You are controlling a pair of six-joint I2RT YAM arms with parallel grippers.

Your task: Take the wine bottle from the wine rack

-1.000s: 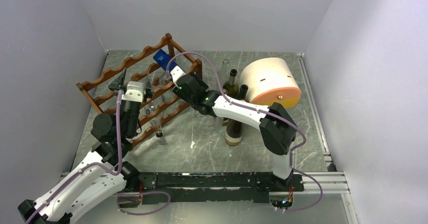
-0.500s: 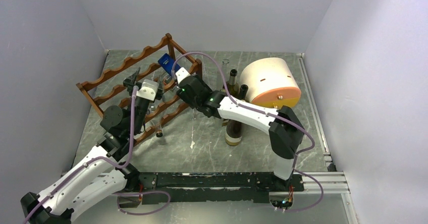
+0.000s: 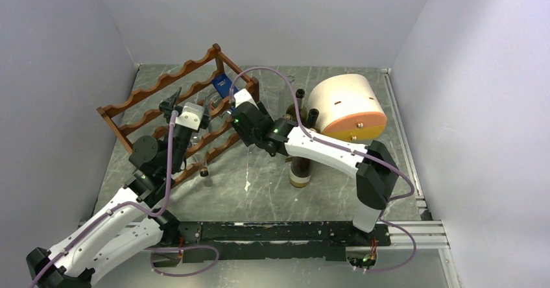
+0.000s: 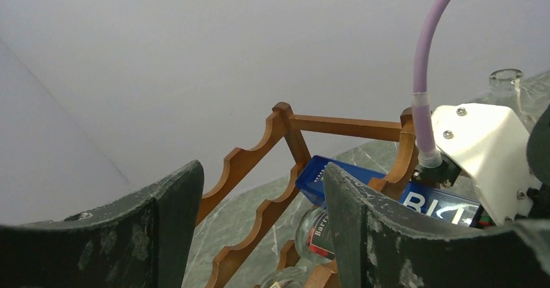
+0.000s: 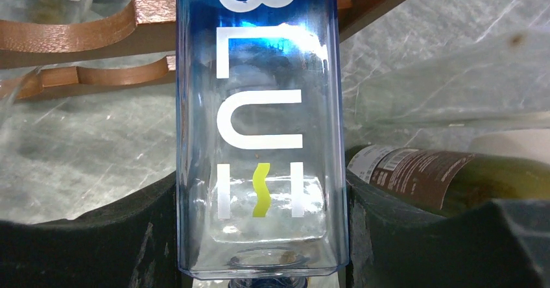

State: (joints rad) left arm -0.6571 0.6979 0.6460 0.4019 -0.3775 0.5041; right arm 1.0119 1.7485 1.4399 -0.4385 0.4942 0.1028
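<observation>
**Right gripper clamped on the blue bottle at the rack's end**

The right gripper (image 5: pixel 259 194) is closed on the wine bottle (image 5: pixel 259 106), its dark fingers (image 5: pixel 152 226) pressed against two opposite flat sides of the glass; the left gripper (image 4: pixel 259 226) stands wide apart with nothing between its fingers, raised beside the wine rack (image 4: pixel 256 155).

Only the right wrist view shows the grip itself, and the white letters running along the bottle with a small yellow mark among them; the top view shows that the bottle sits at the right end of the rack, among its upper rails, with the right arm stretched across from the right; whether glass touches wood I cannot tell. In the left wrist view the blue body passes behind the end post, partly hidden by the right arm's white housing (image 4: pixel 483 142) and lilac cable (image 4: pixel 425 41).

A clear bottle (image 4: pixel 318 229) with a dark label lies below the blue one; dark bottles (image 3: pixel 299 168) stand on the table (image 3: pixel 259 187) just right of the rack, under the right arm; a cream-and-orange drum box (image 3: pixel 347 103) lies just beyond them.

The wine bottle is square-sided, of see-through blue glass, deep blue at the far end and paler toward the gripper.
</observation>
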